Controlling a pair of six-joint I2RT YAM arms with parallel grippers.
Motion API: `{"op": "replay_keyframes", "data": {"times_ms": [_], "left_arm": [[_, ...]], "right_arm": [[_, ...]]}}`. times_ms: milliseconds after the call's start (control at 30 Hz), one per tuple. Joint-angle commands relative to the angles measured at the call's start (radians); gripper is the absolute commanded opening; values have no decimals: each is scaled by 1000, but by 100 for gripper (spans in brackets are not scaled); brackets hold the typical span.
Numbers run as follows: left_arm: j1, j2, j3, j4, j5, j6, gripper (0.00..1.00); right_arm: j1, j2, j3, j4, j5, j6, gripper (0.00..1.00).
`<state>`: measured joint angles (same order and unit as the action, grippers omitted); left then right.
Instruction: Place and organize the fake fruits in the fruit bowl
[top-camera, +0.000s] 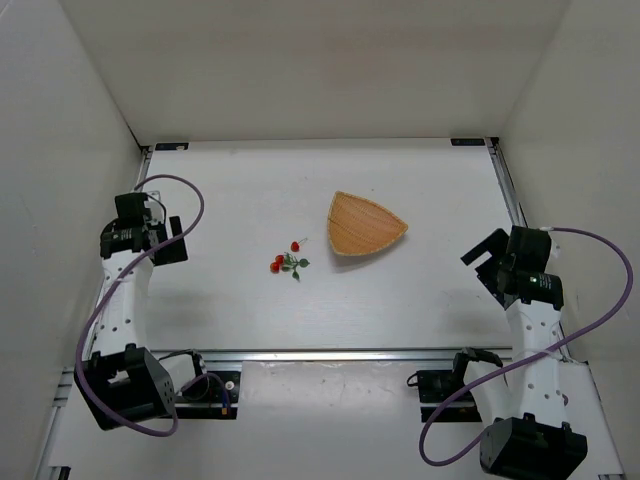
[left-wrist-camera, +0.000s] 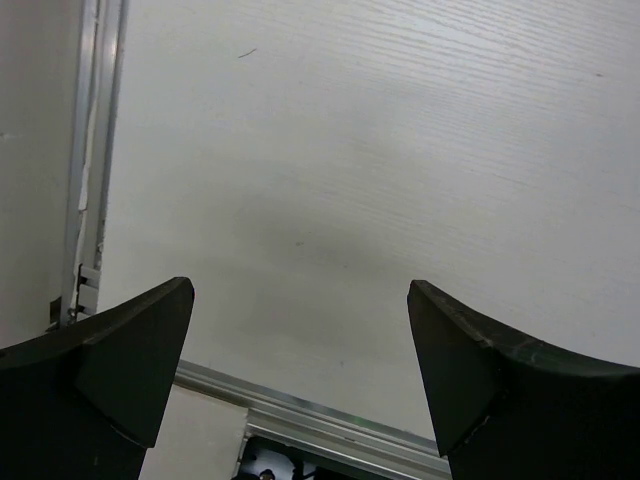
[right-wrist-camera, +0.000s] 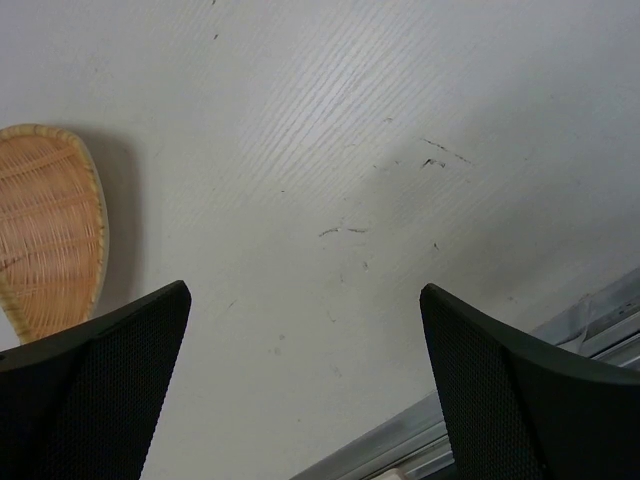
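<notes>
White bench (top-camera: 420, 300), berries (top-camera: 288, 262) near bowl (top-camera: 365, 224), prob. light, tiny, rolly, so pinch at stems; L claw (left-wrist-camera: 300, 360) & R claw (right-wrist-camera: 305, 370) both wide open, empty.

You get soft, even light bouncing off the white walls, and the table (top-camera: 240, 300) reads flat and matte. In the top view, the fruit bowl (top-camera: 365, 224) throws only a thin shadow along its near edge. The fake fruits (top-camera: 288, 263) just left of the bowl are too small for detail. In the right wrist view, a diffuse grey shadow lies just right of the bowl and the table grain is crisp. The right gripper (right-wrist-camera: 305, 292) reads near-black and slightly soft. In the left wrist view, a faint smudge of shadow darkens the table and the left gripper (left-wrist-camera: 300, 285) is equally dark.
</notes>
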<state>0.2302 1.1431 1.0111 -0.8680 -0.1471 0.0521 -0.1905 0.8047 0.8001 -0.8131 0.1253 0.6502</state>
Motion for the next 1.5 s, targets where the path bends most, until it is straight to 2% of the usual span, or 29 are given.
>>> {"op": "replay_keyframes", "data": {"times_ms": [0,67,167,267,300,333,367,400,433,467,500,567,667,767,867,1100,1267,1333,1433,1467], "left_arm": [[6,-51,24,-8,111,14,100],[6,-80,24,-8,155,43,100],[6,-127,4,-8,283,159,100],[-29,-152,-5,1,273,180,100],[-29,-140,-5,1,261,180,100],[-29,-140,-5,1,251,155,100],[-29,-125,-5,1,251,144,100],[-29,-125,6,1,241,135,100],[-29,-111,6,1,241,121,100],[-29,-111,6,1,230,121,100],[-29,-111,6,1,230,121,100],[-29,-111,6,1,207,121,100],[-29,-120,-14,1,167,130,100],[-29,-120,-35,1,133,140,100],[-29,-129,-46,1,124,140,100],[-29,-105,-46,1,124,149,100],[-29,-94,-26,1,124,140,100],[-29,-94,-26,1,124,140,100],[-29,-94,-26,1,124,140,100],[-29,-94,-26,1,124,140,100]], "right_arm": [[-4,-6,4,-1,7,-32,100],[-4,4,4,11,-18,-79,100],[48,-7,16,107,-176,-236,95],[305,31,82,160,-136,-311,94],[489,100,144,170,-22,-326,94],[582,149,181,183,34,-345,94],[752,204,218,183,80,-392,96],[828,338,261,183,114,-420,96],[894,413,359,183,149,-481,96],[1010,488,413,183,166,-509,97],[1058,633,463,183,183,-530,97],[1152,758,596,183,198,-563,97],[1194,994,709,226,130,-583,97],[1203,1149,850,226,138,-552,96],[1203,1263,958,226,149,-529,94],[1203,1412,1045,195,175,-518,88],[1203,1453,1036,184,110,-497,69],[1203,1453,1027,184,80,-497,64],[1203,1453,1016,184,48,-497,45],[1203,1453,1007,184,48,-497,30]]}}
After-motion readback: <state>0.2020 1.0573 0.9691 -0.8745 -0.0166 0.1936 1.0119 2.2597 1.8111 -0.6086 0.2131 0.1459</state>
